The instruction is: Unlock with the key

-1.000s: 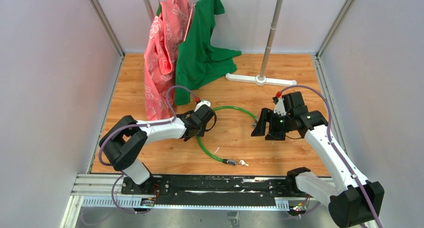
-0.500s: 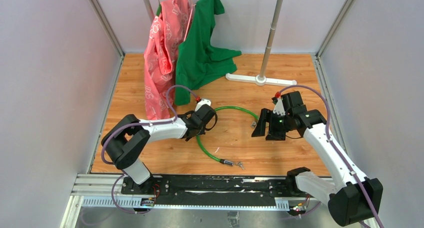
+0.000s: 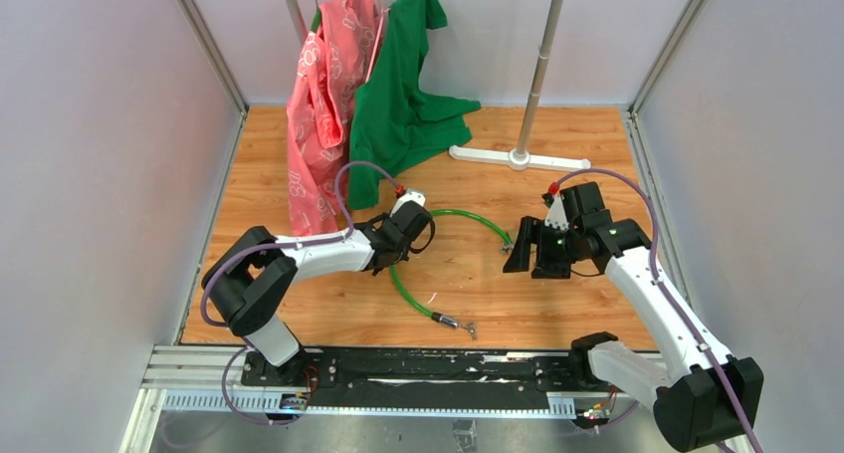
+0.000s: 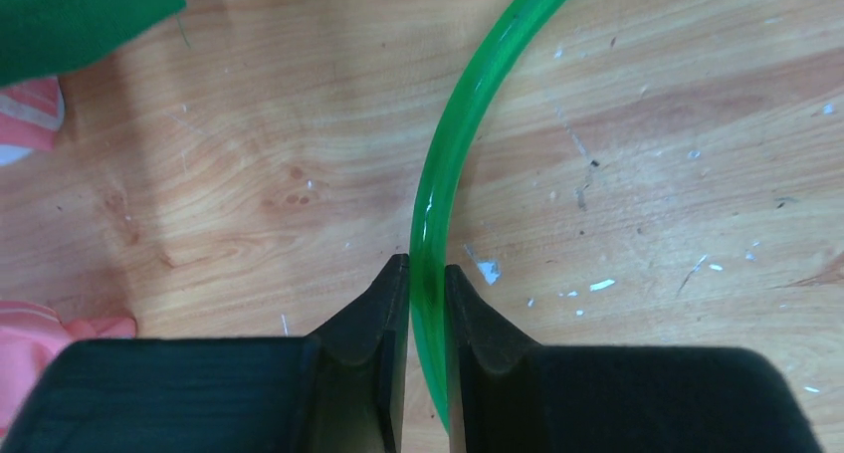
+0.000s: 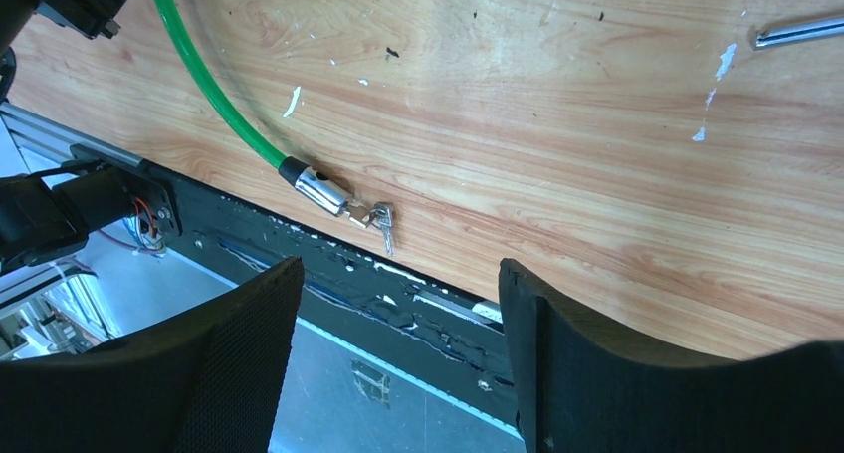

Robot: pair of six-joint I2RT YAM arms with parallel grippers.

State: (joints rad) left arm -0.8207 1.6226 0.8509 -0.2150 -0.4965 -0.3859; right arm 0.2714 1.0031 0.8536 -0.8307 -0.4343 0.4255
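The green cable lock (image 3: 460, 214) lies in a loop on the wooden floor. My left gripper (image 3: 395, 254) is shut on the green cable (image 4: 468, 105), which runs between its fingertips (image 4: 398, 274). The cable's silvery barrel end (image 5: 320, 187) lies near the floor's front edge. The tiny silvery key (image 5: 383, 219) sits at that end; it also shows in the top view (image 3: 466, 326). My right gripper (image 3: 530, 262) is open and empty above the floor, right of the loop, in its wrist view (image 5: 398, 269) well above the key. The cable's other end (image 3: 508, 241) lies beside it.
A clothes rack stands at the back with a pink garment (image 3: 323, 105) and a green garment (image 3: 403, 95) hanging to the floor. Its white base (image 3: 518, 157) and pole (image 3: 537, 65) are back right. The black rail (image 3: 418, 368) runs along the near edge.
My left gripper has pulled the cable a little away from the near edge, and the barrel end with the key has slid to the left. The right gripper has barely moved.
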